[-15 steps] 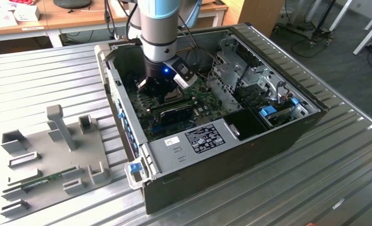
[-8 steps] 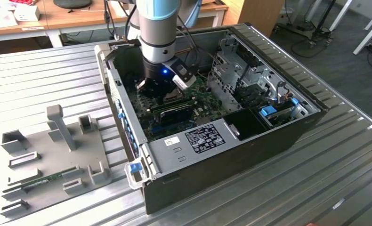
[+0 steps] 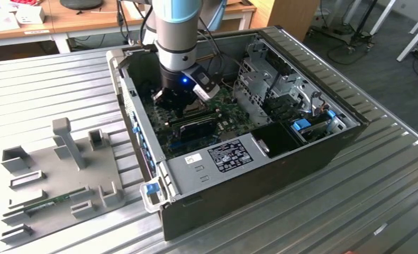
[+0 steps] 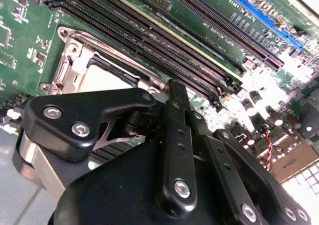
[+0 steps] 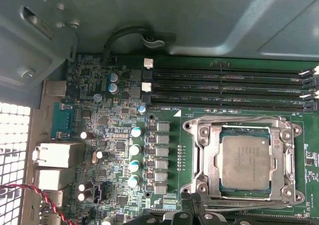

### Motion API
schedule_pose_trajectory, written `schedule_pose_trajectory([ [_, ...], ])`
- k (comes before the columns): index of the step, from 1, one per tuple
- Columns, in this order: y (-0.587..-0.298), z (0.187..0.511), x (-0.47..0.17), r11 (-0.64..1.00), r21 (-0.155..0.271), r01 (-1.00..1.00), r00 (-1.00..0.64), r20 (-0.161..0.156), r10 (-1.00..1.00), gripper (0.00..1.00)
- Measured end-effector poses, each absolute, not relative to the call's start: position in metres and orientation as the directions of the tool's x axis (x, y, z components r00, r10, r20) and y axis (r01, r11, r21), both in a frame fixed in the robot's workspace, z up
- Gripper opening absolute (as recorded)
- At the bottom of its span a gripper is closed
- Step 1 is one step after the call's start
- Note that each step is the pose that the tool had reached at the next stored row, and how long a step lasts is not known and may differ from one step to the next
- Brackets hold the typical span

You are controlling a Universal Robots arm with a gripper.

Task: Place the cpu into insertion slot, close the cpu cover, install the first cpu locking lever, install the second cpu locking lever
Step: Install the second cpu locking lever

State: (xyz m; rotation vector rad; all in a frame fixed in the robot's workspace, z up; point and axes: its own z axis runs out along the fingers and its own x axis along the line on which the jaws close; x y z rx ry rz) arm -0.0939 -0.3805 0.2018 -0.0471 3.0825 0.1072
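The cpu (image 5: 245,161), a grey metal square, lies in the insertion slot (image 5: 202,160) on the green board. The silvery cpu cover (image 5: 286,158) lies flat around it, the chip showing through its window. Thin wire levers (image 5: 239,119) run along two sides of the socket; I cannot tell whether they are latched. My gripper (image 5: 193,204) hangs just beside the socket's edge, holding nothing that I can see. In the second wrist view the gripper (image 4: 177,88) stands over the socket's rim (image 4: 67,68). In the exterior view the gripper (image 3: 179,105) reaches down into the open computer case (image 3: 265,174).
Long black memory slots (image 5: 229,88) run beside the socket. Capacitors (image 5: 134,148) and rear ports (image 5: 57,155) sit on its other side. Drive cages (image 3: 280,84) fill the case toward the exterior view's right. A grey fixture plate (image 3: 61,174) lies on the metal table.
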Motion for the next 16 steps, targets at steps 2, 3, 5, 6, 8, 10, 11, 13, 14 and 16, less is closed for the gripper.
schedule_pose_trajectory([
  [2,-0.3799,0.2017,-0.094,0.997,0.068,-0.032,-0.998,-0.058,-0.028,0.1],
  [3,-0.3795,0.2016,-0.094,0.997,0.069,-0.032,-0.998,-0.058,-0.028,0.1],
  [5,-0.3791,0.2015,-0.094,0.997,0.069,-0.032,-0.998,-0.058,-0.028,0.1],
  [6,-0.379,0.2014,-0.094,0.997,0.07,-0.032,-0.998,-0.058,-0.028,0.1],
  [8,-0.3786,0.2013,-0.0941,0.997,0.072,-0.032,-0.998,-0.058,-0.028,0.1],
  [10,-0.378,0.2012,-0.0941,0.997,0.075,-0.032,-0.998,-0.058,-0.028,0.1],
  [11,-0.3778,0.2011,-0.0942,0.997,0.076,-0.032,-0.998,-0.058,-0.028,0.1],
  [13,-0.3775,0.2009,-0.0946,0.996,0.078,-0.032,-0.998,-0.059,-0.028,0.1],
  [14,-0.3774,0.2006,-0.0949,0.996,0.079,-0.032,-0.998,-0.059,-0.028,0.1],
  [16,-0.3773,0.2002,-0.0956,0.996,0.08,-0.032,-0.998,-0.059,-0.028,0.1],
])
